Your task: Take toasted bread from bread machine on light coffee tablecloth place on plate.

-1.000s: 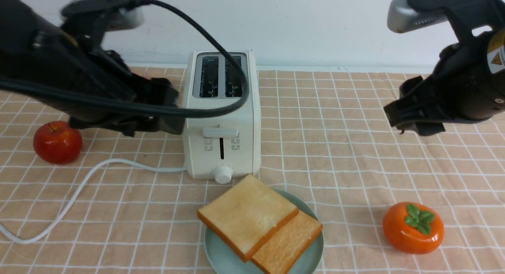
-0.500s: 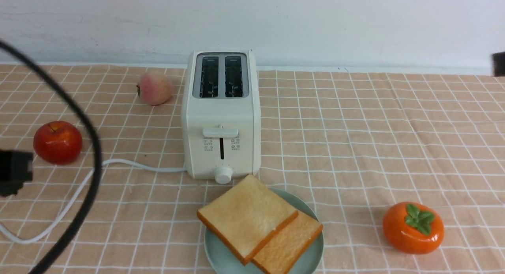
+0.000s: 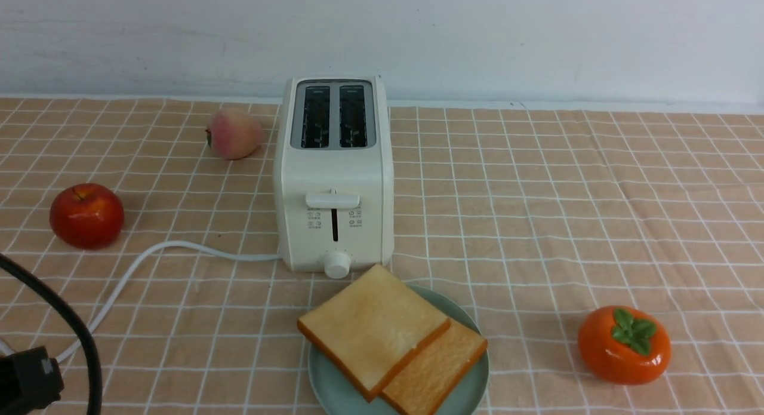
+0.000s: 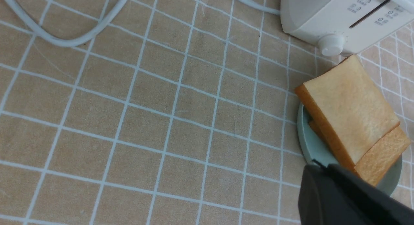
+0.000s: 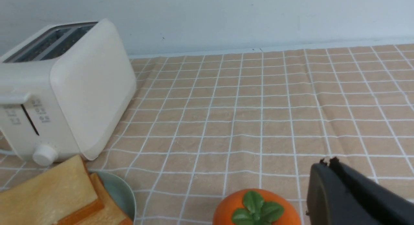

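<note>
Two slices of toasted bread lie overlapping on the mint-green plate (image 3: pixel 334 394), the upper slice (image 3: pixel 373 328) partly covering the lower slice (image 3: pixel 439 367). The cream bread machine (image 3: pixel 334 176) stands just behind the plate on the tablecloth (image 3: pixel 537 224), both slots empty. My left gripper (image 4: pixel 318 165) is shut on nothing, its tips well to the left of the plate (image 4: pixel 309 147) and toasted bread (image 4: pixel 351 108). My right gripper (image 5: pixel 326 161) is shut and empty above the cloth, to the right of the bread machine (image 5: pixel 64 89). Only the left gripper's tips show in the front view.
A red apple (image 3: pixel 86 215) and a peach (image 3: pixel 234 133) sit left of the bread machine. An orange persimmon (image 3: pixel 624 343) lies at the front right, well below the right gripper. The white cord (image 3: pixel 179 248) runs left. A black cable (image 3: pixel 71 331) and part of the left arm (image 3: pixel 24 382) fill the lower-left corner.
Both arms have pulled back from over the table; the right one has left the front view and the left shows only at the lower-left corner. The peach is uncovered. The toast has not moved.
</note>
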